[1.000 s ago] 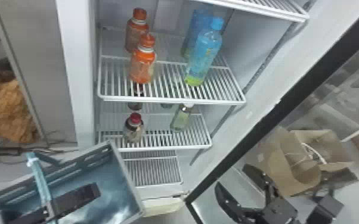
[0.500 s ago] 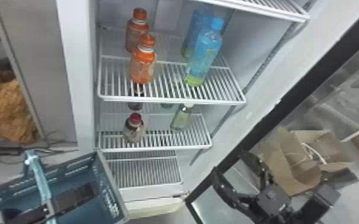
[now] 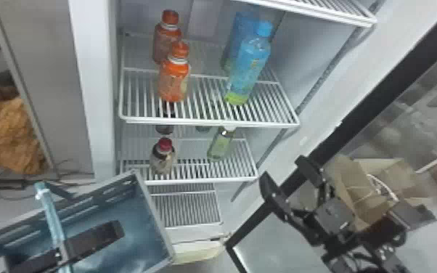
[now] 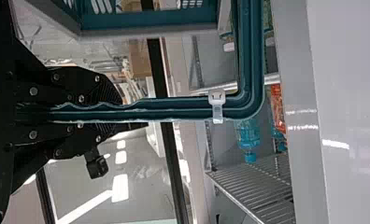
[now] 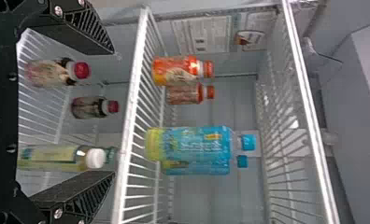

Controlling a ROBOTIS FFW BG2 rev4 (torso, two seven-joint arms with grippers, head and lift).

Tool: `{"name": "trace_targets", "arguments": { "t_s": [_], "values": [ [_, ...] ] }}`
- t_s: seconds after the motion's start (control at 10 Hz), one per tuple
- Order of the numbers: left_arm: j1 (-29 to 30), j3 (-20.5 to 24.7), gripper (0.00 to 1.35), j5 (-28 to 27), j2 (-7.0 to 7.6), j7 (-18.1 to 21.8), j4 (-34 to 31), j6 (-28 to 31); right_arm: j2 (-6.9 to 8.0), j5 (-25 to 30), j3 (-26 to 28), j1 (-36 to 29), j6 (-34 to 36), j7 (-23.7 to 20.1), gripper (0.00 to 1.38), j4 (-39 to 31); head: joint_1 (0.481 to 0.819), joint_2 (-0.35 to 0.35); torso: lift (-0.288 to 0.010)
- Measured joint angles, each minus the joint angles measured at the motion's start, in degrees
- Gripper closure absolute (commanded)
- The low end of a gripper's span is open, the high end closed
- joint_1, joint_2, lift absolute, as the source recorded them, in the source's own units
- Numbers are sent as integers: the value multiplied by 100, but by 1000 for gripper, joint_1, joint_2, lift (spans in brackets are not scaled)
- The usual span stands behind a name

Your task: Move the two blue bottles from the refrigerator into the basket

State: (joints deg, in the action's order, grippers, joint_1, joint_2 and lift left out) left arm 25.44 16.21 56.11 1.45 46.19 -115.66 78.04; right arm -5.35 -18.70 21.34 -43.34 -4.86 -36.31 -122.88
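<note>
The left gripper [image 4: 121,110] is clamping the basket handle [image 4: 178,109], the right gripper [image 5: 111,112] holding its fingers apart; the front blue bottle [image 3: 250,63] (likely heavy, slick) is wanting a mid-body squeeze.

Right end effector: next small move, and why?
I'd raise the right end effector slightly before reaching in. It's open and empty, its fingers apparently level with the white-capped bottle, while the front blue bottle stands one shelf higher.
</note>
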Motion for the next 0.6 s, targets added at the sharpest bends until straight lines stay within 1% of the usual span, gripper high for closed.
{"name": "trace_targets", "arguments": {
  "t_s": [0.3, 0.6],
  "values": [
    [-24, -55, 1202, 25, 5, -5, 7, -3, 12, -23, -14, 628, 230, 93, 107, 19, 695, -350, -10],
    [-28, -80, 1202, 44, 13, -5, 41, -14, 21, 11, -77, 1136, 623, 126, 104, 147, 695, -350, -10]
  ]
}}
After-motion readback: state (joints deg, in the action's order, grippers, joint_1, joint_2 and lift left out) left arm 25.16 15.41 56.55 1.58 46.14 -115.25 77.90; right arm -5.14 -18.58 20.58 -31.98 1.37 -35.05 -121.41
